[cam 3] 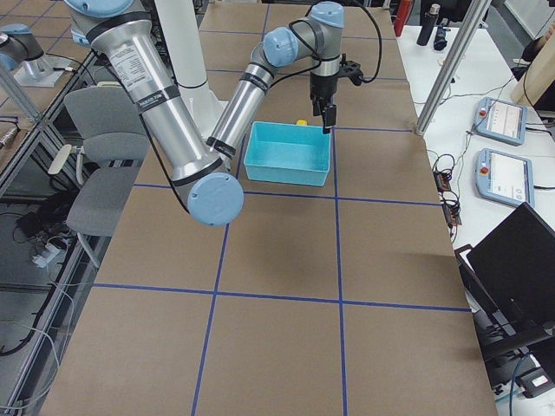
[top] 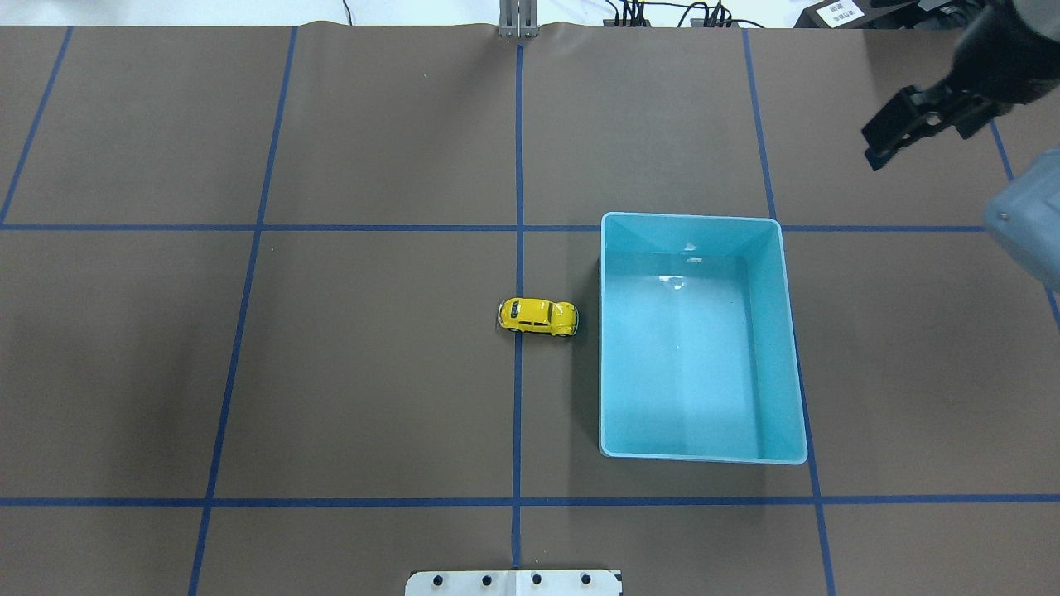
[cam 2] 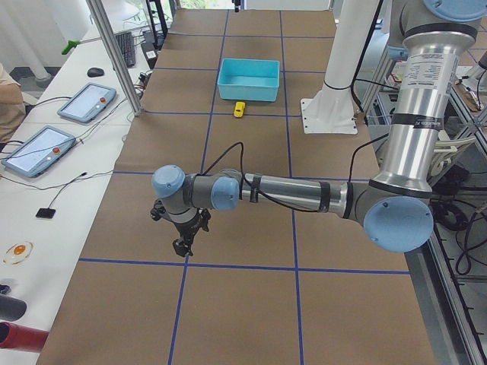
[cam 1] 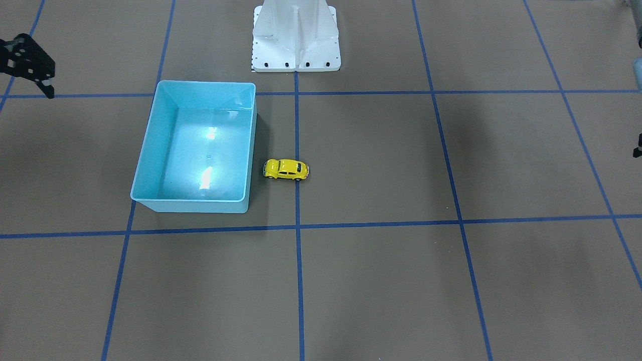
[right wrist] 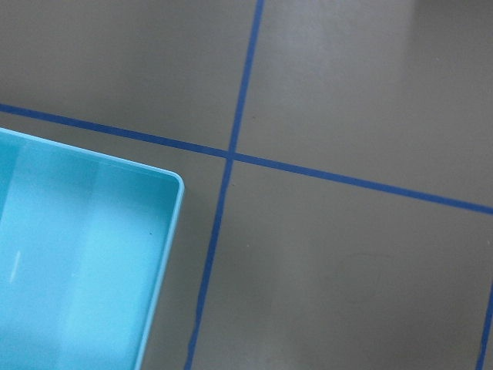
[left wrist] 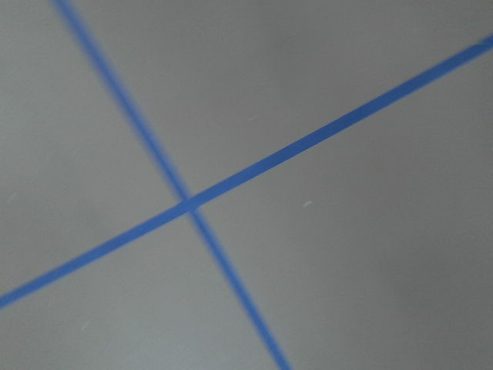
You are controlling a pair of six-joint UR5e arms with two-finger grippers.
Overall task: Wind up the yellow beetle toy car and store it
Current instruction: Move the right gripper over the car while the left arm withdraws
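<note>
The yellow beetle toy car (cam 1: 286,169) stands on its wheels on the brown table, on a blue tape line just beside the turquoise bin (cam 1: 146,150). It also shows in the overhead view (top: 538,316), left of the bin (top: 609,331). The bin holds nothing. My right gripper (top: 871,149) hangs beyond the bin's far right corner, well away from the car; its fingers are open and hold nothing. My left gripper (cam 2: 183,247) hovers low over the table far from the car; I cannot tell whether it is open or shut.
The white robot base (cam 1: 296,40) stands at the table's robot-side edge. Blue tape lines grid the brown mat. Tablets and cables lie on the white side tables (cam 2: 84,103) beyond the mat's far edge.
</note>
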